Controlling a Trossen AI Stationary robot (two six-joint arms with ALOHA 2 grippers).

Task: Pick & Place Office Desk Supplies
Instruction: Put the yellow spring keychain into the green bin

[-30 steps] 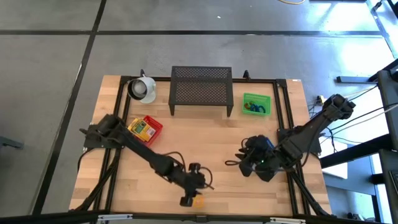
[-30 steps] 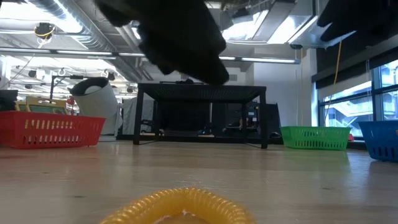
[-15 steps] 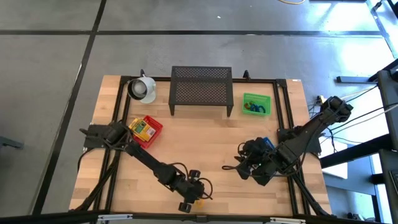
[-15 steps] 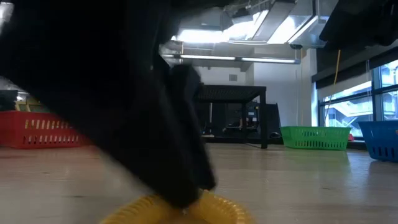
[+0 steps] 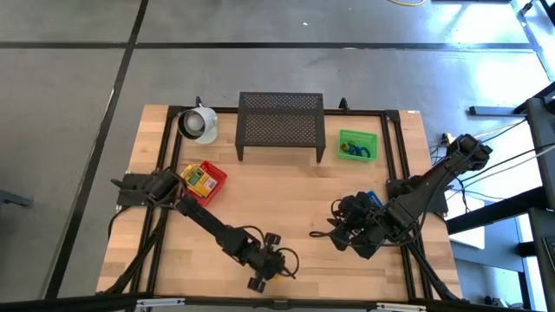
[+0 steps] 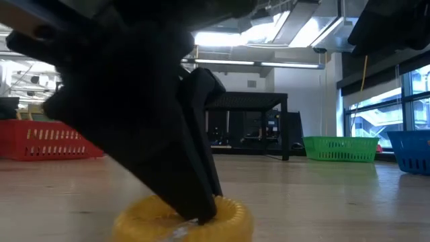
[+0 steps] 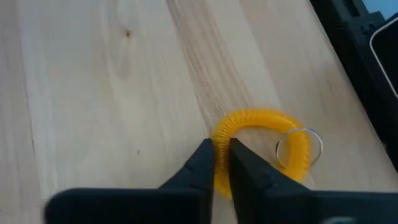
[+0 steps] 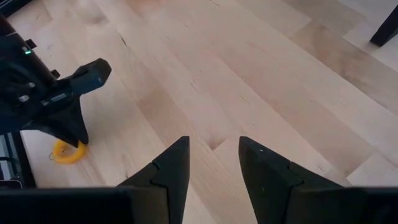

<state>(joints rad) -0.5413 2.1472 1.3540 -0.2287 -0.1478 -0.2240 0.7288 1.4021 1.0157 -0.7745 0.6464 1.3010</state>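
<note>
Left wrist view: left end effector point(image 7: 222, 155) pinches one yellow coil loop point(image 7: 264, 121); right end effector point(image 8: 211, 163) spread, empty.

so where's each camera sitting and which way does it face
High view: above the table, looking straight down; both arms show, the left gripper by the near edge.
Low view: at tabletop height, looking level across; the left gripper's dark fingers fill it, on the yellow coil loop.
Left wrist view: on the left wrist, looking past its own fingers, shut on the loop.
Right wrist view: on the right wrist, own open fingers below, left arm beyond.
All four share the loop.
</note>
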